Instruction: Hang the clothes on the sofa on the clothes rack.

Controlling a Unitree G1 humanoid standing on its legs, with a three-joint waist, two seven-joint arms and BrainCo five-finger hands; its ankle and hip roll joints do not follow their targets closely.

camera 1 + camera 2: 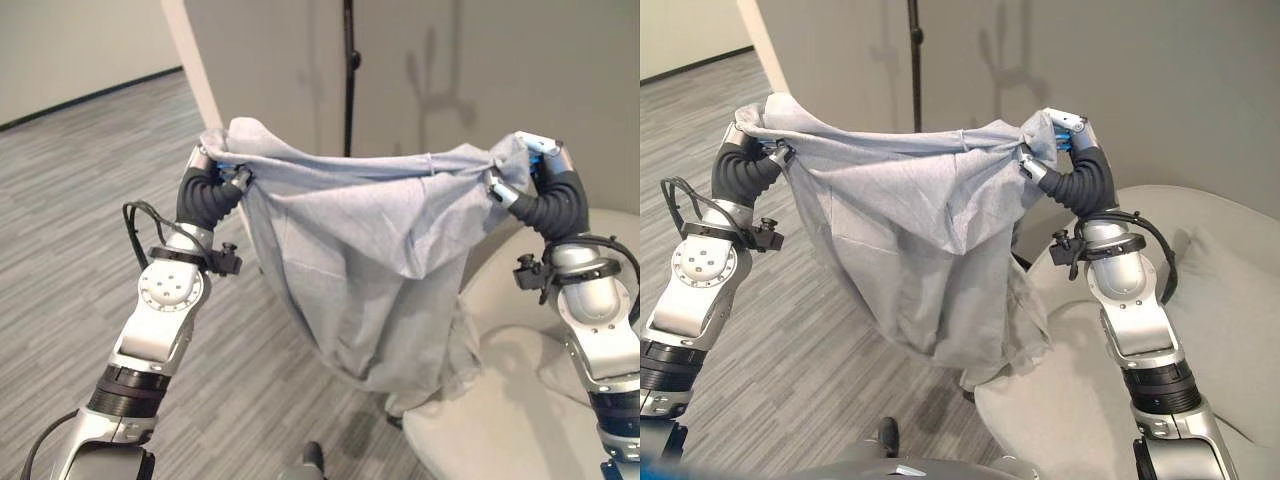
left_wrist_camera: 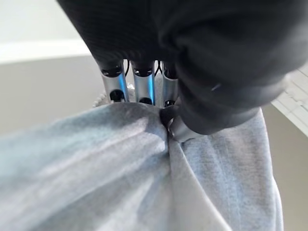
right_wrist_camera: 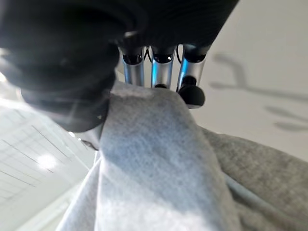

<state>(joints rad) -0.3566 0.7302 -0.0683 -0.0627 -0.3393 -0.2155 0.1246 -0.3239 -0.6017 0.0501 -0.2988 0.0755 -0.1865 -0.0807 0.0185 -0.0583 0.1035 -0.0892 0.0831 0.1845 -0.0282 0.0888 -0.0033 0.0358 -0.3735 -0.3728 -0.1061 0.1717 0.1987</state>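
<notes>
A light grey garment (image 1: 370, 270) hangs stretched between my two raised hands, its lower part sagging down toward the floor. My left hand (image 1: 215, 165) is shut on the garment's left top corner; its fingers (image 2: 139, 86) and thumb pinch the cloth (image 2: 120, 168). My right hand (image 1: 535, 160) is shut on the right top corner, with fingers (image 3: 159, 67) curled over the fabric (image 3: 159, 163). A black pole (image 1: 349, 70) of the clothes rack stands upright behind the garment, against the grey wall.
A pale beige sofa (image 1: 520, 400) sits at the lower right, under my right arm. Grey carpet floor (image 1: 80, 200) spreads to the left. A grey partition wall (image 1: 450, 60) rises behind the garment.
</notes>
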